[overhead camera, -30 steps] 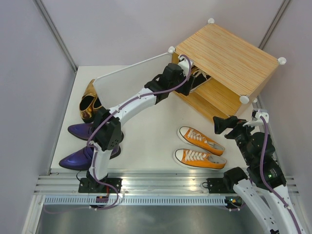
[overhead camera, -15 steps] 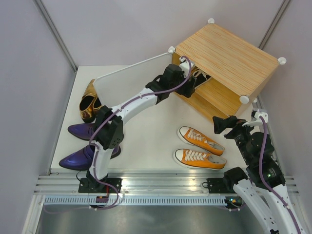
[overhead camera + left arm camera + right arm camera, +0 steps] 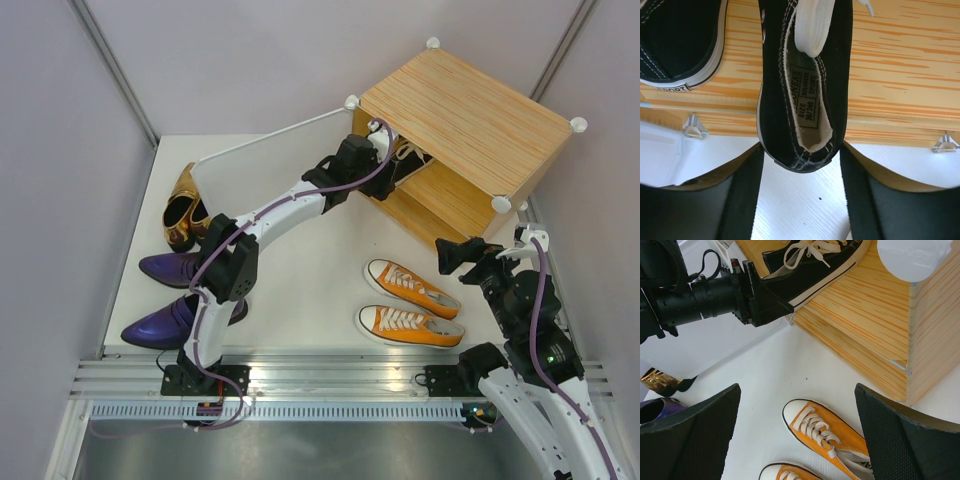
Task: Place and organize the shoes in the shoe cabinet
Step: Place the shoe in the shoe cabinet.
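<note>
Left pincer is pinching a black sneaker in the one-o'clock cabinet, right pincer is hanging spread, three pairs are waiting outside.

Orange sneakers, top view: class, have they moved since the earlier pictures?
No. The orange sneakers lie just where they were, no nearer to and no farther from the metal rail in front of them.

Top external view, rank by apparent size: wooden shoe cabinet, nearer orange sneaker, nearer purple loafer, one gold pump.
1. Light striped-grain wooden shoe cabinet.
2. Nearer orange white-soled sneaker and nearer glossy purple loafer: about alike, loafer partly behind the left arm.
3. Shiny gold pump.
</note>
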`<control>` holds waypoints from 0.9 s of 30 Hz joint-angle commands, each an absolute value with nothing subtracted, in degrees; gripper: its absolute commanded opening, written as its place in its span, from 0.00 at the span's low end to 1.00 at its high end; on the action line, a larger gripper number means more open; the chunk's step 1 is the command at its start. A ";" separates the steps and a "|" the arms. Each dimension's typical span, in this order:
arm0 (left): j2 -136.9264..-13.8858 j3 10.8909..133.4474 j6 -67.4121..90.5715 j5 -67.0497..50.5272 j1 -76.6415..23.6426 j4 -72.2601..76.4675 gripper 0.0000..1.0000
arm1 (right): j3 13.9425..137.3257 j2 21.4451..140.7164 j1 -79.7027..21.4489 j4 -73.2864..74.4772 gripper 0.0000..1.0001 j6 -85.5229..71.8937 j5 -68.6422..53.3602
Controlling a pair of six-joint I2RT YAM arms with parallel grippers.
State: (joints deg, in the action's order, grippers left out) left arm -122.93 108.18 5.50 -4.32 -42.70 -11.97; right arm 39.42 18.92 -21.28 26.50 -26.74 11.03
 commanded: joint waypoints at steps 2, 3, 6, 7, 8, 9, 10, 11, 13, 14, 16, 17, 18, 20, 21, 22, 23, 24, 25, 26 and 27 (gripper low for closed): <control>-123.40 111.09 6.94 -3.52 -42.54 -9.84 0.53 | 38.94 19.51 -21.71 24.43 0.98 -26.45 10.90; -123.40 111.09 6.94 -3.34 -42.54 -9.84 0.49 | 38.85 19.51 -21.71 24.43 0.98 -26.46 10.90; -123.14 111.44 7.12 -2.73 -42.54 -9.84 0.39 | 38.76 19.51 -21.71 24.43 0.98 -26.46 10.99; -123.05 111.53 7.12 -2.38 -42.54 -9.76 0.38 | 38.76 19.51 -21.71 24.43 0.98 -26.46 10.99; -122.87 111.53 7.12 -1.94 -42.54 -9.67 0.38 | 38.76 19.51 -21.71 24.35 0.98 -26.46 10.99; -122.78 111.79 7.12 -1.93 -42.54 -9.58 0.36 | 38.76 19.42 -21.62 24.35 0.98 -26.46 10.90; -122.78 111.97 7.03 -1.85 -42.54 -9.41 0.36 | 38.76 19.51 -21.71 24.35 0.98 -26.46 10.81; -122.87 112.32 6.94 -1.76 -42.45 -9.40 0.36 | 38.76 19.60 -21.80 24.26 0.98 -26.46 10.90; -123.31 113.64 6.68 -1.76 -42.54 -9.49 0.34 | 38.85 19.60 -21.71 24.26 0.98 -26.37 10.81; -123.48 113.99 6.68 -1.76 -42.54 -9.41 0.33 | 38.85 19.60 -21.71 24.34 0.98 -26.45 10.90; -124.10 115.31 7.03 -1.67 -42.54 -9.41 0.33 | 38.94 19.69 -21.71 24.26 0.98 -26.46 10.90; -124.28 115.66 7.21 -1.50 -42.54 -9.49 0.32 | 38.94 19.51 -21.62 24.26 0.98 -26.46 10.81; -124.54 116.62 7.38 -1.41 -42.45 -9.41 0.31 | 38.94 19.69 -21.71 24.26 0.98 -26.46 10.90; -125.41 117.42 8.17 -1.23 -42.54 -9.23 0.29 | 38.94 19.86 -21.71 24.26 0.98 -26.46 10.81; -125.94 118.38 8.35 -1.23 -42.54 -9.23 0.28 | 38.94 19.86 -21.71 24.26 0.98 -26.46 10.72; -126.30 118.82 8.87 -1.23 -42.45 -9.14 0.27 | 38.94 19.69 -21.71 24.26 0.98 -26.46 10.72; -127.08 119.70 9.05 -1.14 -42.45 -8.97 0.27 | 38.94 19.77 -21.71 24.26 0.98 -26.46 10.72; -127.44 120.05 9.23 -0.97 -42.45 -8.88 0.26 | 38.94 19.78 -21.71 24.26 0.98 -26.46 10.72; -127.79 120.41 9.66 -1.05 -42.54 -8.88 0.24 | 38.94 19.78 -21.71 24.26 0.98 -26.46 10.72; -128.23 120.93 9.84 -0.88 -42.54 -8.53 0.24 | 38.94 19.86 -21.71 24.26 0.98 -26.46 10.72; -128.75 121.11 10.02 -1.05 -42.54 -8.35 0.24 | 38.94 19.86 -21.71 24.17 0.98 -26.46 10.72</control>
